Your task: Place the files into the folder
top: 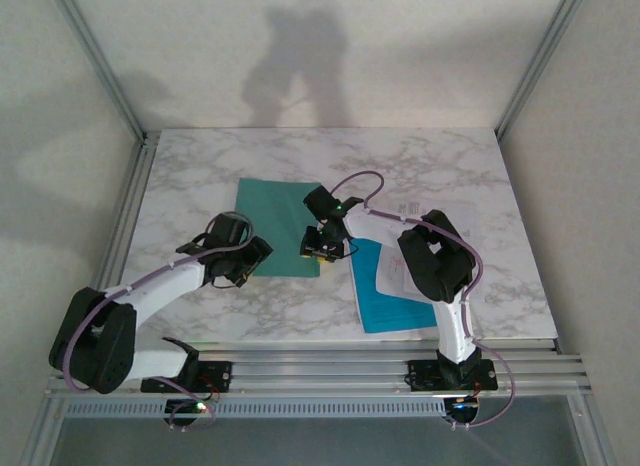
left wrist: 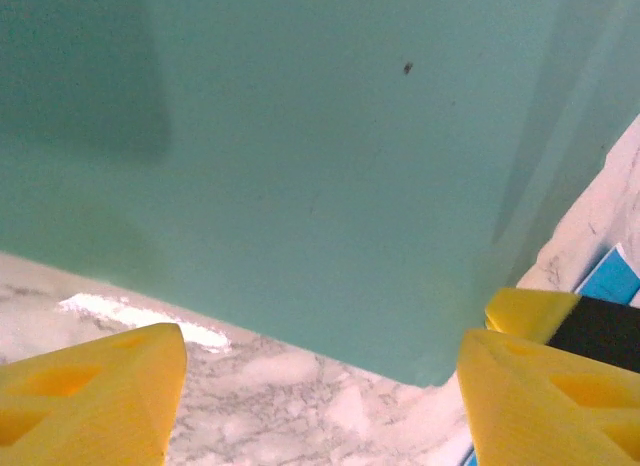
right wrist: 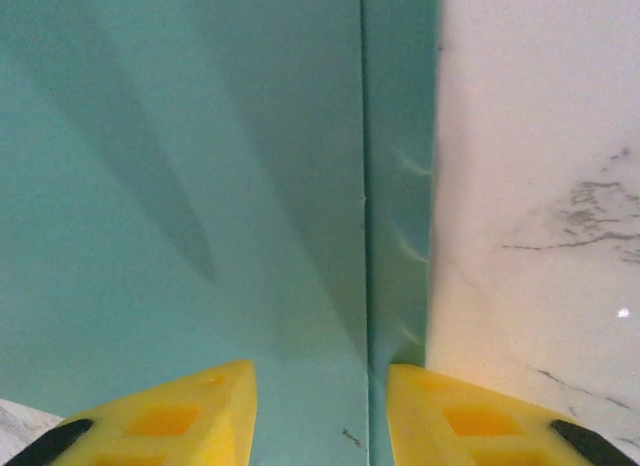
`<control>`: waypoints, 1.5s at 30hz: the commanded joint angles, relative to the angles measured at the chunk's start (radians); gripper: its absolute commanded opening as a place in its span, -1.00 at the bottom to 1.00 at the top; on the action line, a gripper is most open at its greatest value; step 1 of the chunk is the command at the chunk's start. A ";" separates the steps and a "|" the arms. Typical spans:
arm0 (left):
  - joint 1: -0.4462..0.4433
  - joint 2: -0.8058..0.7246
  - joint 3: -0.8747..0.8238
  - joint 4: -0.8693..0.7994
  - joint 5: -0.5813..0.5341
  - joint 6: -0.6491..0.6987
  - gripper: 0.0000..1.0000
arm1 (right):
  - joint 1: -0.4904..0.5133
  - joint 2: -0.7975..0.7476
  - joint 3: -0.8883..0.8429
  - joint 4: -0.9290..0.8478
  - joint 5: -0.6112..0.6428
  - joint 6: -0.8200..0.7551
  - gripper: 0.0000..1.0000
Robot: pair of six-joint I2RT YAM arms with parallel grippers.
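The dark teal folder [top: 278,226] lies flat on the marble table [top: 200,176]. My left gripper [top: 243,272] hovers at its near left edge. In the left wrist view the left gripper [left wrist: 320,371] is open, with bare marble and the folder's [left wrist: 300,156] near corner between its yellow fingers. My right gripper [top: 318,249] sits over the folder's right edge. Seen from the right wrist, the right gripper [right wrist: 320,391] has its fingers apart, straddling the cover's edge of the folder [right wrist: 180,186], with a lower layer showing beside it. The files, a cyan sheet [top: 385,298] with white sheets [top: 432,214], lie to the right.
The right arm's elbow [top: 435,256] hangs over the files. A metal frame [top: 120,106] and white walls enclose the table. The right gripper's yellow finger [left wrist: 530,308] and a bit of cyan sheet [left wrist: 610,278] show at the left wrist view's right edge.
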 commanded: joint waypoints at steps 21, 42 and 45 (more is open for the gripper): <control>-0.009 -0.019 -0.257 0.442 -0.012 -0.379 0.13 | 0.000 0.068 -0.004 -0.051 0.018 0.000 -0.20; -0.014 -0.057 -0.289 0.528 -0.039 -0.431 -0.13 | -0.009 0.080 -0.005 -0.029 -0.029 0.002 -0.05; -0.014 -0.069 -0.302 0.536 -0.035 -0.442 -0.15 | -0.010 0.082 -0.005 -0.012 -0.054 0.009 0.01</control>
